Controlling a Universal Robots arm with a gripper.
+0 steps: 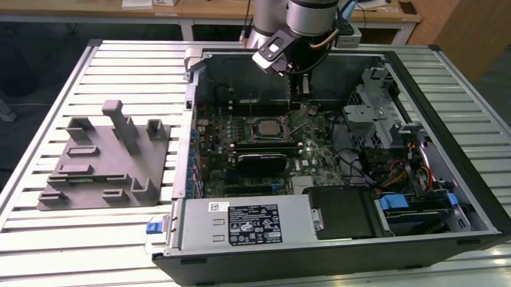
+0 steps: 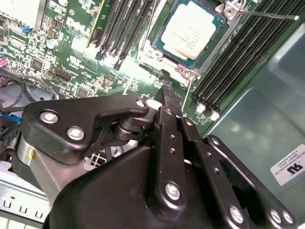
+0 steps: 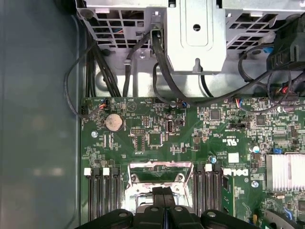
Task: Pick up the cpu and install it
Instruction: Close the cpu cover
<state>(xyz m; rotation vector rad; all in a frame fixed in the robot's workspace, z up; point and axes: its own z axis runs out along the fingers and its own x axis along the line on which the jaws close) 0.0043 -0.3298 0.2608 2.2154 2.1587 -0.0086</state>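
The gripper (image 2: 167,93), its fingers (image 2: 167,138) pressed together and holding nothing, hangs over the motherboard (image 3: 157,119) inside the open computer case (image 1: 335,263). The cpu (image 2: 190,28) lies flat in its socket, just beyond the fingertips and apart from them. In the exterior view it sits slightly nearer, toward the exterior view's left.

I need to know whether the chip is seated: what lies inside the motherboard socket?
The cpu lies inside the socket, its silver-grey top facing up. Whatever is beneath it is covered by the chip itself. The gripper, shut and empty, hangs near the socket.
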